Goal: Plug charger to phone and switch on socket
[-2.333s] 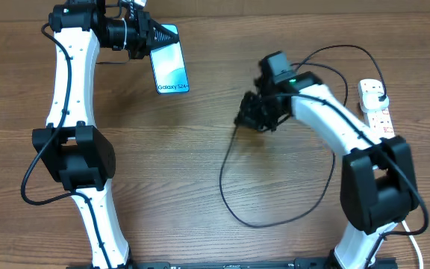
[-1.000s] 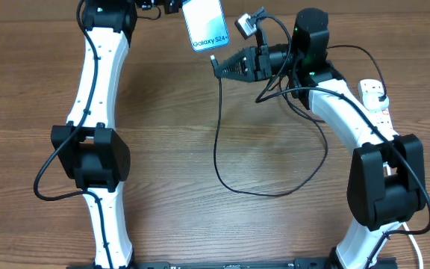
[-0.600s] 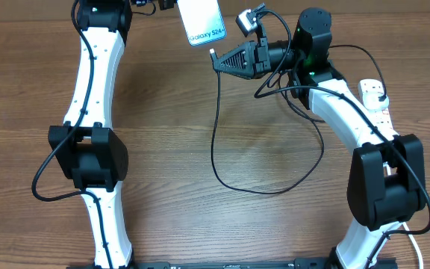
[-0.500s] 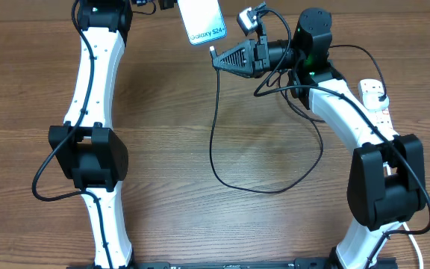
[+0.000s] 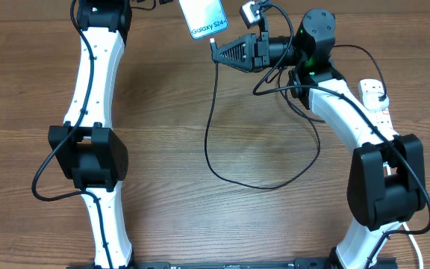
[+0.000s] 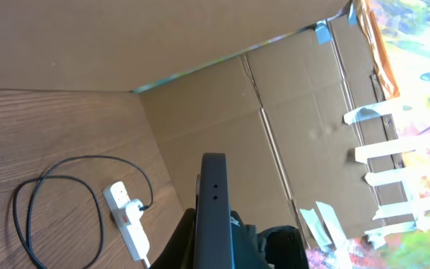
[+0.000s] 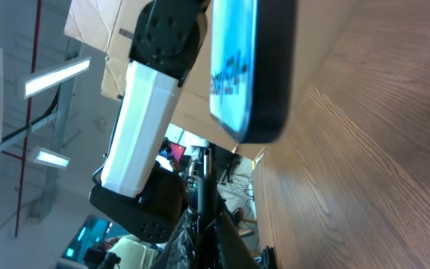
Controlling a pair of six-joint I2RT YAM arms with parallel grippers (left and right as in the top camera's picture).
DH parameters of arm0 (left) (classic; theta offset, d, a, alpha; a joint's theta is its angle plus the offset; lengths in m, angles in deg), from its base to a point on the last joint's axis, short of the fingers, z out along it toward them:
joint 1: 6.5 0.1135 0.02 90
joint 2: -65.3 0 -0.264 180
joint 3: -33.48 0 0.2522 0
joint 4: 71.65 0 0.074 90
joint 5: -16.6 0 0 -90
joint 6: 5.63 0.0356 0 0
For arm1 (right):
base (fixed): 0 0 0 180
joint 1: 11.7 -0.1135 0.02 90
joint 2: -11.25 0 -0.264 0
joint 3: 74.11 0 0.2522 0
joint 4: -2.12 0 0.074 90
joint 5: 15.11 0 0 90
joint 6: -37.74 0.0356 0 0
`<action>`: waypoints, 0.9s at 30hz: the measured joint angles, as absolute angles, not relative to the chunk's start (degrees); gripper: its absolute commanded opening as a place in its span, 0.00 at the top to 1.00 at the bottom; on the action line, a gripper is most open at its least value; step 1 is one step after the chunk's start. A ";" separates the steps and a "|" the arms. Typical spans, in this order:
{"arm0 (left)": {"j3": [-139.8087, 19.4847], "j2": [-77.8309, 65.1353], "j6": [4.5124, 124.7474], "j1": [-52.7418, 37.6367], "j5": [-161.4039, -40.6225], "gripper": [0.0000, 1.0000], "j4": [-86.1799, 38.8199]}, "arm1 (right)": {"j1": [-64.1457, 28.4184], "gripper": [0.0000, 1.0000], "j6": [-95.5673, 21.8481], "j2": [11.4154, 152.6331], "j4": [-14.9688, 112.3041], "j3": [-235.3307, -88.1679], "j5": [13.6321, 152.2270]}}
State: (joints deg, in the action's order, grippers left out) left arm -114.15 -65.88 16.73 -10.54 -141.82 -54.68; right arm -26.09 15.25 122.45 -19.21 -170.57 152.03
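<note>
Cyan-lit phone (image 5: 204,16) (black cable (image 5: 213,127))

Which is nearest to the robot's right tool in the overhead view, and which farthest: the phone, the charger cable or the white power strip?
1. Charger cable: its end is pinched in the right tool and it trails down from there.
2. Phone: just above the tool, at the top edge.
3. Power strip: far off, at the table's right side.

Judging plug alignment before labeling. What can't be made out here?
Phone port: too small overhead; blurred in right wrist view.
Charger tip: tiny overhead; blurs into the dark right gripper in right wrist view.
Left gripper: cut by overhead's top edge; hidden behind phone in left wrist view.
Socket switches: too small in overhead, left wrist; right arm covers part.
</note>
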 measured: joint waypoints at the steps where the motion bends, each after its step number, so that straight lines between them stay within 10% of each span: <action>1: -114.15 -65.88 16.71 -10.54 -141.95 0.96 -54.71 | -26.09 0.96 15.29 122.45 -19.21 -170.57 152.01; 27: -114.17 -65.88 13.78 -10.56 -145.01 0.96 -54.71 | -26.09 0.96 15.27 122.45 -19.21 -170.57 150.92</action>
